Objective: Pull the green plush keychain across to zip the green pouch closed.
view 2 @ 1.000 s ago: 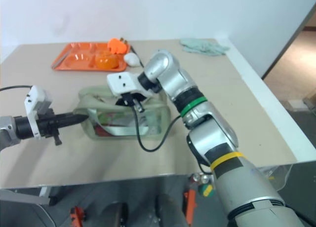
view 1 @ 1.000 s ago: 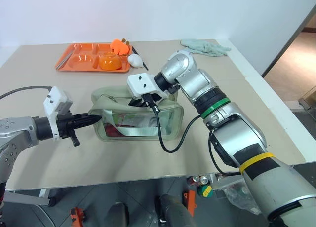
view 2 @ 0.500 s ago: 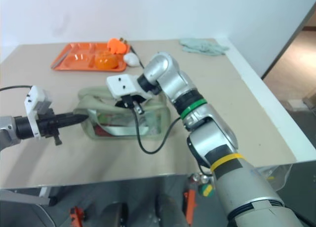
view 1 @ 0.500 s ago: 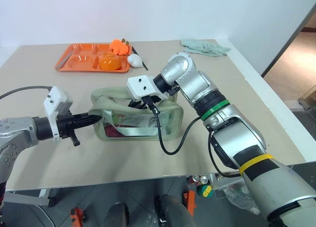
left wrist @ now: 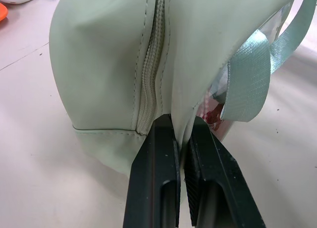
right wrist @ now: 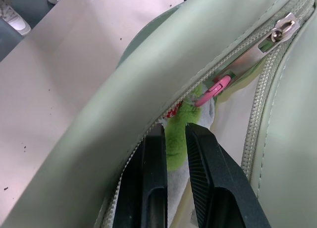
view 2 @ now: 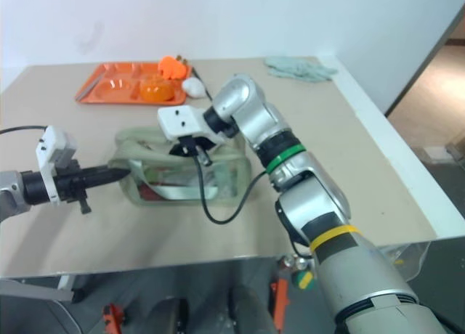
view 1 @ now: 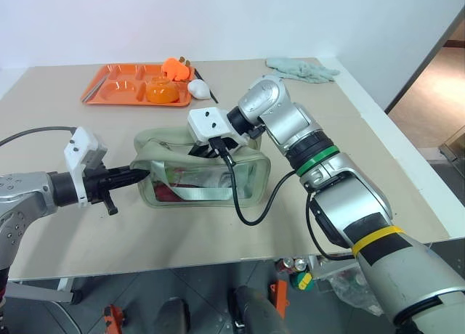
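Green pouch [view 1: 207, 170] lying lengthwise on the beige tabletop [view 1: 363, 160], near its middle, with the clear plastic window and pale green strap handle [view 1: 190, 192] facing the near edge. The top zip [right wrist: 270, 89] is partly open along the pouch's upper side.

Left tool [view 1: 139, 174]: reaches in level from the left; its two black fingers [left wrist: 153, 188] are pressed together on a fold of fabric at the pouch's left end, just beside the end of the zip seam, as the left wrist view shows.

Right tool [right wrist: 173, 153]: comes down from the right over the top of the pouch, pointing toward the left. Its fingers stand narrow, pinched on the green plush keychain [right wrist: 179, 134], a fuzzy lime-green charm sitting in the zip opening. A pinkish cord [right wrist: 213, 90] joins the charm to the metal zip slider [right wrist: 277, 32] just beyond it.

Far left of the tabletop: an orange compartment tray [view 1: 120, 83] holding an orange bowl [view 1: 163, 91] and, at its far right corner, an orange toy; just beside the tray's right edge lies a white rounded object [view 1: 198, 88] with a black stick-like part. Far right corner: a pale mint-green cloth glove [view 1: 301, 69], well apart from the pouch. A black cable [view 1: 251, 203] loops from the right wrist down across the tabletop in front of the pouch's right end.
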{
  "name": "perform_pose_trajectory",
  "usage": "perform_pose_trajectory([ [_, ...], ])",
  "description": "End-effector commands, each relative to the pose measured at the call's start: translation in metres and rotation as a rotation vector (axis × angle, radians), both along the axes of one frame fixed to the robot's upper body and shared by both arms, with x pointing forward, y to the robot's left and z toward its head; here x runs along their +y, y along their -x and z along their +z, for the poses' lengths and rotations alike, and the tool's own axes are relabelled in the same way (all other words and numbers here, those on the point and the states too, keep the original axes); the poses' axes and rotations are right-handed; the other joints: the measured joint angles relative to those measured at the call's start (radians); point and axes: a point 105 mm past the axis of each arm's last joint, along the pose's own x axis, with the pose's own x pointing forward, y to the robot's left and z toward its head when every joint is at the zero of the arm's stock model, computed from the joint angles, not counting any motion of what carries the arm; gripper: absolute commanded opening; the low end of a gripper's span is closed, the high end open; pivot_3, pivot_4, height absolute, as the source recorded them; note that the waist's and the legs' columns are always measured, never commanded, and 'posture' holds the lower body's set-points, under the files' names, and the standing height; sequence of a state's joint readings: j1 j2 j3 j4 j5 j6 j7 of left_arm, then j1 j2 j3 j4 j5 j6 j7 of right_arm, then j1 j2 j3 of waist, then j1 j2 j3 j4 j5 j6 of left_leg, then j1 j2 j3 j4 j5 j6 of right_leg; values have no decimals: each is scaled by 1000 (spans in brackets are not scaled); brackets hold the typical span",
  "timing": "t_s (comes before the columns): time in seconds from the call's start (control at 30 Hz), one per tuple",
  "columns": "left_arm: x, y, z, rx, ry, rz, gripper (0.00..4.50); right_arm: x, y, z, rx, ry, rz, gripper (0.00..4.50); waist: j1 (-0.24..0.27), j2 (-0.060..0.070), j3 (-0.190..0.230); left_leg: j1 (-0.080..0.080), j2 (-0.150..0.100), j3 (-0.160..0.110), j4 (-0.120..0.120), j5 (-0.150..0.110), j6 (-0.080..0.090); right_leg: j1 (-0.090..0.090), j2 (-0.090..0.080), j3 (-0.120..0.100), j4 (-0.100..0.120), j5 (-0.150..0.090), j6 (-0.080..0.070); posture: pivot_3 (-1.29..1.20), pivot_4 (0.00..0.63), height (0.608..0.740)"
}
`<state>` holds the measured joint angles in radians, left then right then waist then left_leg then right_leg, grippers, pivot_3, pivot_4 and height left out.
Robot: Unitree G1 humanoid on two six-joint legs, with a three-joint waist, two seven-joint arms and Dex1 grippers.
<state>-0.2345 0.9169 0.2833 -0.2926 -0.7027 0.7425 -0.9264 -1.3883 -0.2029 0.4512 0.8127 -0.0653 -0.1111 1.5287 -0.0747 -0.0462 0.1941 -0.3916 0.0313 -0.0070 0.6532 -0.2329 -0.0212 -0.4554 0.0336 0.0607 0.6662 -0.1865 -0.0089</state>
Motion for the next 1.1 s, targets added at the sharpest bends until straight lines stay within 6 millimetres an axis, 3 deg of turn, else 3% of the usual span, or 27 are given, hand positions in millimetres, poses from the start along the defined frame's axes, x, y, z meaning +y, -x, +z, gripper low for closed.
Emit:
perform_pose_trajectory([
  [0.03, -4, 3, 3, -18, -4, -22, 0, 3, 7, 15, -12, -23, 40, 729, 0, 0, 0, 0, 0, 0, 0, 0, 0, 0, 0, 0, 0, 0, 0, 0, 150, 740],
  [0.53, -4, 3, 3, -17, -5, -24, 0, 1, 10, 30, 44, -91, 35, 729, 0, 0, 0, 0, 0, 0, 0, 0, 0, 0, 0, 0, 0, 0, 0, 0, 150, 740],
  [1.1, -4, 2, 3, -18, -8, -27, 0, -6, 9, 30, 49, -89, 11, 729, 0, 0, 0, 0, 0, 0, 0, 0, 0, 0, 0, 0, 0, 0, 0, 0, 150, 740],
])
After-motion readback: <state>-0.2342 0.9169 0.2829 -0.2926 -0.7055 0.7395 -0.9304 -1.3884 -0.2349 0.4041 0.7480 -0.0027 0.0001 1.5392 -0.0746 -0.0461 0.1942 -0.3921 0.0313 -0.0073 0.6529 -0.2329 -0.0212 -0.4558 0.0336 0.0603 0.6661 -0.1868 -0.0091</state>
